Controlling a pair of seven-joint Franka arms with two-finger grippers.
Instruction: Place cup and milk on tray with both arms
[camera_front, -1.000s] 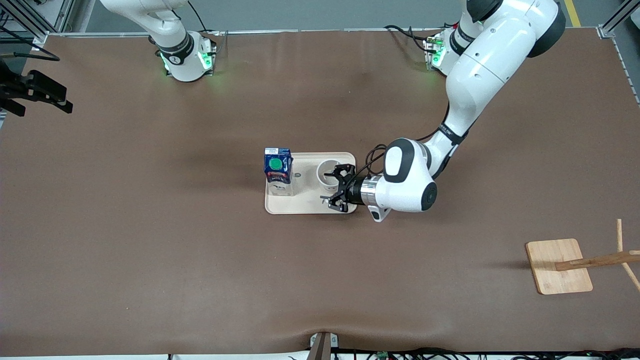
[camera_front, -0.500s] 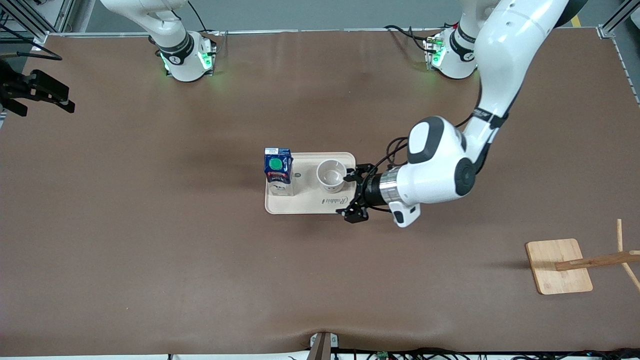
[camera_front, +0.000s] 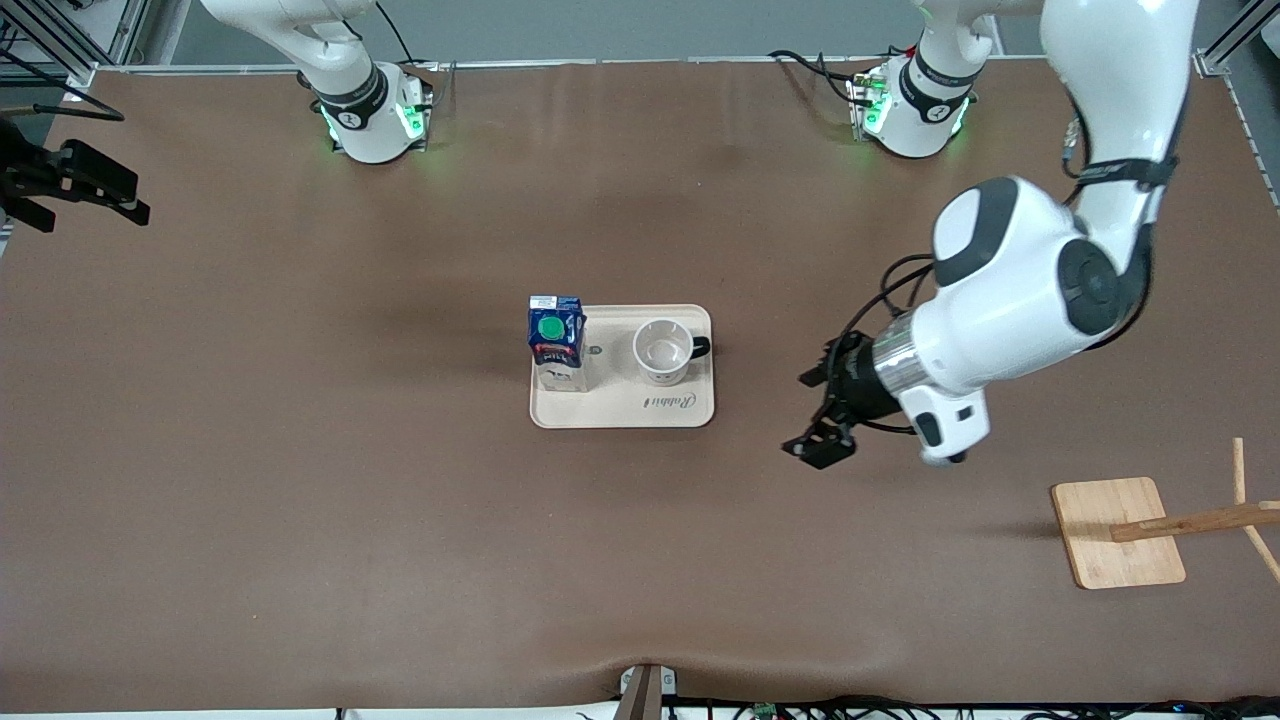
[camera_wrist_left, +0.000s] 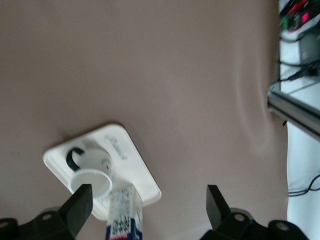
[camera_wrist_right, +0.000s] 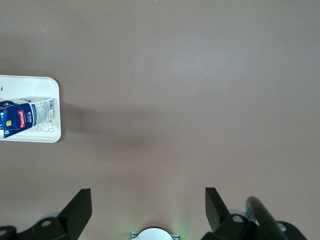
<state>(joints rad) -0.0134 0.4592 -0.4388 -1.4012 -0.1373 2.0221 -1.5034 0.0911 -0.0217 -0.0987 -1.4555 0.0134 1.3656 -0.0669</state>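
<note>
The cream tray (camera_front: 620, 405) lies mid-table. The white cup (camera_front: 662, 350) stands upright on it, its black handle toward the left arm's end. The blue milk carton (camera_front: 555, 340) with a green cap stands on the tray's end toward the right arm. My left gripper (camera_front: 812, 415) is open and empty, in the air over bare table beside the tray toward the left arm's end. Its wrist view shows the gripper (camera_wrist_left: 148, 192), cup (camera_wrist_left: 91, 175), milk (camera_wrist_left: 122, 215) and tray (camera_wrist_left: 135, 165). My right gripper (camera_wrist_right: 147, 195) is open and empty, high over bare table in front of its base, with milk (camera_wrist_right: 25, 116) and tray (camera_wrist_right: 25, 82) off to the side.
A wooden board (camera_front: 1115, 530) with a peg stand (camera_front: 1200, 520) lies near the front camera at the left arm's end. The right arm's base (camera_front: 370, 115) and the left arm's base (camera_front: 905, 110) stand at the table's edge farthest from the front camera.
My left gripper has drawn away from the cup's handle, off the tray toward the left arm's end, and risen. The cup stays on the tray. The milk has not moved.
</note>
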